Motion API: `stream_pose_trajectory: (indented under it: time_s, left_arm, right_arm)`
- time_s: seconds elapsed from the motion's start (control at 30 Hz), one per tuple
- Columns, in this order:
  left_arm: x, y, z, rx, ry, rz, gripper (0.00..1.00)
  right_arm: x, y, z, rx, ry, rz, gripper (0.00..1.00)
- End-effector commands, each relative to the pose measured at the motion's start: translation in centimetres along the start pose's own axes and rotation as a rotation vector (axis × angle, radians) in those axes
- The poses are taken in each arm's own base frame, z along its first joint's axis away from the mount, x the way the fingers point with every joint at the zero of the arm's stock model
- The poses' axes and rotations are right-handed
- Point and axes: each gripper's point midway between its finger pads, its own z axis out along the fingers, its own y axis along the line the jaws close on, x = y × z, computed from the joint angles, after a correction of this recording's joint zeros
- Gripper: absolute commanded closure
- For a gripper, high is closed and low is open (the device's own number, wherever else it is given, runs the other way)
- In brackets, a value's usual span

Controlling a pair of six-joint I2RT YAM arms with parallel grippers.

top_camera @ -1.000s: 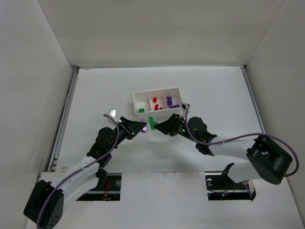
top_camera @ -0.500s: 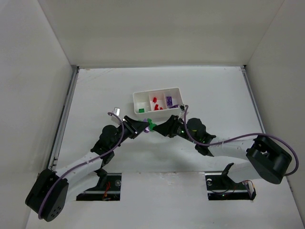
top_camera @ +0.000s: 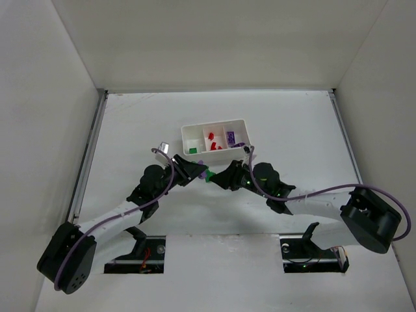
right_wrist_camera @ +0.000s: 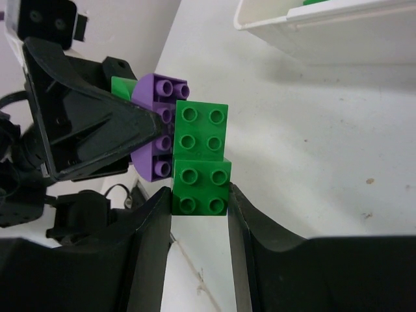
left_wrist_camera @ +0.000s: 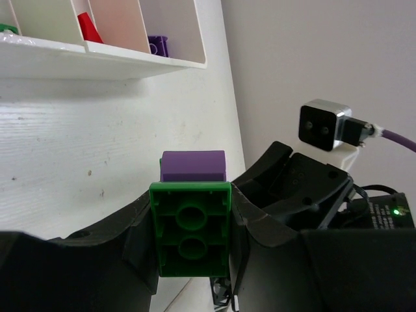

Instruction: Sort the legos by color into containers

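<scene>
A joined cluster of green and purple legos (top_camera: 205, 174) hangs above the table between both grippers, just in front of the white tray (top_camera: 215, 153). My left gripper (left_wrist_camera: 192, 227) is shut on a green brick (left_wrist_camera: 190, 237) seen from its underside, with a purple brick (left_wrist_camera: 193, 166) stuck behind it. My right gripper (right_wrist_camera: 199, 195) is shut on a studded green brick (right_wrist_camera: 201, 188), which joins another green brick (right_wrist_camera: 201, 130) and the purple brick (right_wrist_camera: 156, 123). The tray's compartments hold a green lego (top_camera: 194, 150), red legos (top_camera: 211, 138) and purple legos (top_camera: 230, 137).
The tray's near wall shows in the left wrist view (left_wrist_camera: 104, 62) and in the right wrist view (right_wrist_camera: 325, 32). The right arm's silver camera (left_wrist_camera: 324, 125) sits close to my left gripper. White walls enclose the table on three sides.
My left gripper has moved right and forward until its bricks met those in the right gripper. The purple and green bricks, apart one second ago, are now pressed together between both grippers.
</scene>
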Motion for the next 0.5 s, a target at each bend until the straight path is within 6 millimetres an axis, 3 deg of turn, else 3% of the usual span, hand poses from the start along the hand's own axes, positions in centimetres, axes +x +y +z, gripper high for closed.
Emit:
stream_pose_trajectory:
  time_s: [0.0, 0.2, 0.47]
  left_arm:
    - [-0.9, -2.0, 0.6, 0.03, -0.017, 0.098, 0.79]
    - [-0.2, -0.9, 1.4, -0.047, 0.012, 0.16, 0.79]
    - [3.0, 6.7, 1.8, -0.359, 0.125, 0.251, 0.79]
  right_arm:
    - [-1.5, 1.3, -0.2, 0.014, -0.044, -0.095, 0.7]
    - [-1.0, 1.7, -0.6, 0.064, -0.034, -0.175, 0.7]
    - [-0.3, -2.9, -2.4, 0.257, -0.054, -0.203, 0.7]
